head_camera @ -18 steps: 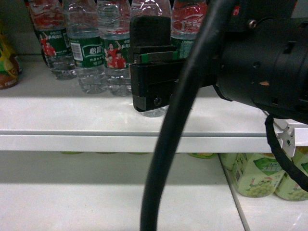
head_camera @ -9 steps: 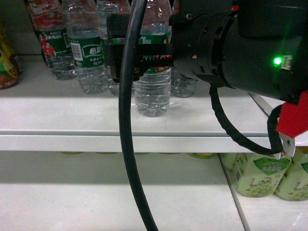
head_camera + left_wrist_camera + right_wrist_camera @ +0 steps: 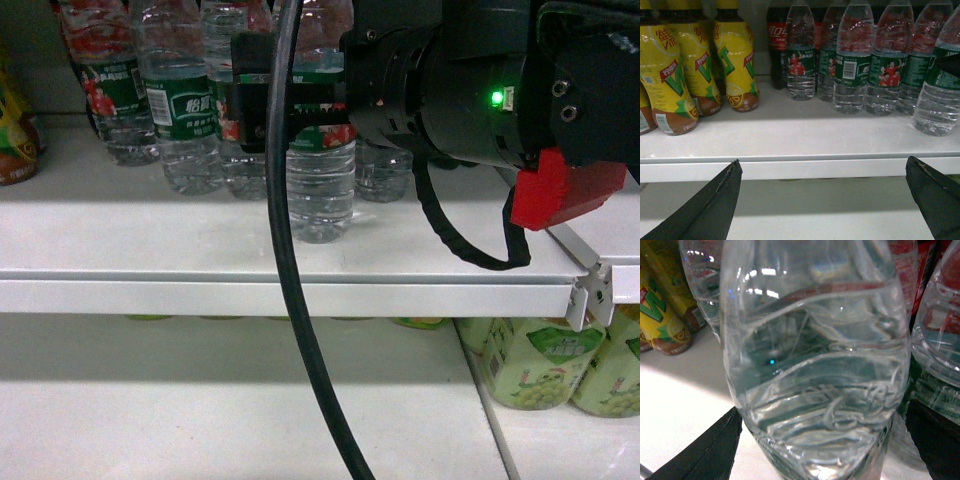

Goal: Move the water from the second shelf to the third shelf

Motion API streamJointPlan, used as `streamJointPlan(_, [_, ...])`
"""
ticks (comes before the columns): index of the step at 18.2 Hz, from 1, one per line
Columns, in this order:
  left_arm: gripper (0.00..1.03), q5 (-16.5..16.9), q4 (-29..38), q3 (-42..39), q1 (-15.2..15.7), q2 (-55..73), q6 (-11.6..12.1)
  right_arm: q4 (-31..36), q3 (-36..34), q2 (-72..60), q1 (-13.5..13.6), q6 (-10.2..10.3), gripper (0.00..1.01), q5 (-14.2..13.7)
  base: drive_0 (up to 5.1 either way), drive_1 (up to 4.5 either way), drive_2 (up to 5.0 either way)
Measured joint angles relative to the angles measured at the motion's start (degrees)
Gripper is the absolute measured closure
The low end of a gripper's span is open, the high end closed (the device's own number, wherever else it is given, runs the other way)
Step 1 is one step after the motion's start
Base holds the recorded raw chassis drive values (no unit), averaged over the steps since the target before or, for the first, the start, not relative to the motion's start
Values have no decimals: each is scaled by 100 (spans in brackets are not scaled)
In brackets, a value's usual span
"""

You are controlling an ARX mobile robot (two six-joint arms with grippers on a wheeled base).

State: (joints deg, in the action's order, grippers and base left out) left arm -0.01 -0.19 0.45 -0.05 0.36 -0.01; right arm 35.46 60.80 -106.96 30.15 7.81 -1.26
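Head view: the right gripper, a black two-fingered clamp on a thick black arm with a green indicator light, reaches in from the right at label height of the clear ribbed plastic bottle of water with a dark green wrap label. Its jaws are open around the bottle's labelled midsection, one dark finger in front of the label. The bottle stands upright near the front edge of the white metal shelf, forward of the jaws' own row of neighbours. A thick black cable hangs down across the front of the gripper and bottle, hiding part of both. A red plastic block is fixed under the arm, to the right of the jaws.

Behind and to the left of the jaws stands a row of similar green-labelled water bottles, close together. Below the shelf, right of the jaws, sit pale green drink bottles with grape print.

Right wrist view: the bottle fills the space between the two dark fingertips.

Left wrist view: the left gripper hangs in front of the shelf lip with its jaws spread wide and nothing between them. Beyond its left finger stand yellow-wrapped drink bottles with brown bases; a dark cola bottle with a red label stands further back, beside the water row.
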Motion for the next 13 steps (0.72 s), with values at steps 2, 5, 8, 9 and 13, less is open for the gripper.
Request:
streamJointPlan(2, [5, 0, 0, 0, 0, 0, 0, -72, 201, -66, -31, 2, 3, -9, 0, 0, 0])
streamJointPlan(5, [5, 0, 0, 0, 0, 0, 0, -195, 466, -136, -59, 2, 3, -42, 0, 0, 0])
streamJointPlan(8, [5, 0, 0, 0, 0, 0, 0, -264, 483, -295, -55, 13, 5, -52, 0, 0, 0])
streamJointPlan(9, [5, 0, 0, 0, 0, 0, 0, -254, 483, -317, -52, 13, 14, -52, 0, 0, 0])
streamJointPlan(13, [5, -2, 0, 0, 0, 0, 0, -249, 511, -317, -9, 11, 47, -111, 0, 0, 0])
